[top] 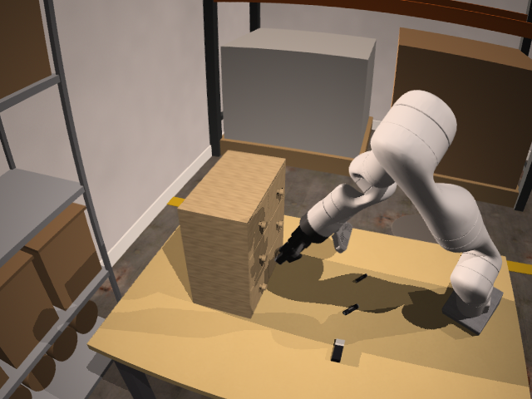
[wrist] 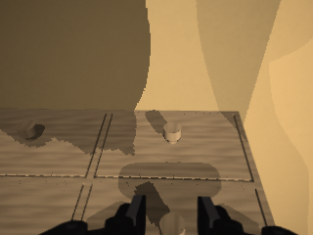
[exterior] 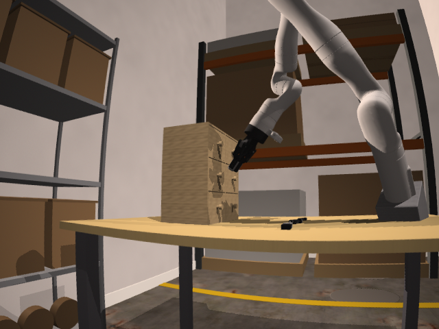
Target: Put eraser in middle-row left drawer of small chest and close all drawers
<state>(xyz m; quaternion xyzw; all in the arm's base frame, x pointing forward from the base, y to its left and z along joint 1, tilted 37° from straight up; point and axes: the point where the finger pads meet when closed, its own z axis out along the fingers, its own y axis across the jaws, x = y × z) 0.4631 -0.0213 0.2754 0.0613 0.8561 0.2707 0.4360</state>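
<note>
The small wooden chest (top: pixel 233 232) stands on the table with all its drawers flush; it also shows in the exterior view (exterior: pixel 198 173). The eraser (top: pixel 337 350), a small dark block with a grey end, lies flat near the table's front edge, far from the gripper. My gripper (top: pixel 281 258) is tilted down at the chest's front, level with the middle row. In the wrist view my fingers stand part-way closed on either side of a drawer knob (wrist: pixel 172 226), with a gap on each side. The bottom row's knobs (wrist: pixel 171 132) show above it.
Two small dark cylinders (top: pixel 360 278) (top: pixel 350 309) lie on the table between the chest and the arm's base (top: pixel 471 307). Metal shelves with boxes stand to the left (top: pixel 38 214). Large crates stand behind the table (top: pixel 296 90).
</note>
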